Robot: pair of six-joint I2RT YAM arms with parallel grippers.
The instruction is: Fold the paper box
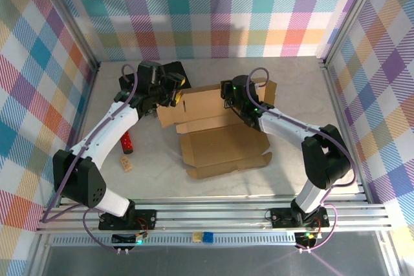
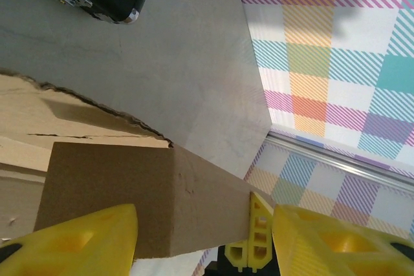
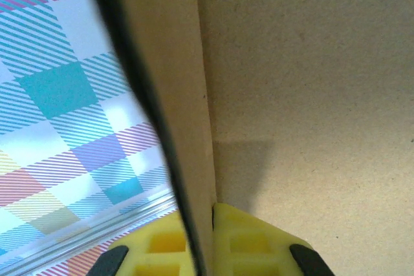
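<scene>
From above, the paper box (image 1: 220, 143) lies half-made in the middle of the table (image 1: 155, 182), with its base flat toward the arms and its back panel (image 1: 206, 100) raised. The left gripper (image 1: 173, 94) is at the left end flap (image 1: 168, 114) and the right gripper (image 1: 234, 103) is at the back panel. This is probably so one arm can steady the wall while the other turns the flap inward. A black case (image 1: 165, 69) sits just behind the left gripper, so room is tight there. A red stick (image 1: 127, 141) and a small block (image 1: 126, 163) lie well apart to the left, and the better room for swinging is on the near side. At the left wrist, the yellow fingers (image 2: 77, 244) stand on either side of the bent flap, which fills the gap between them. Whether they pinch it or merely bracket it, I cannot tell. Past the flap's ragged edge, bare table runs to the checked wall (image 2: 336, 63). At the right wrist, the pads (image 3: 252, 244) are closed on the thin upright panel, holding its edge straight.
</scene>
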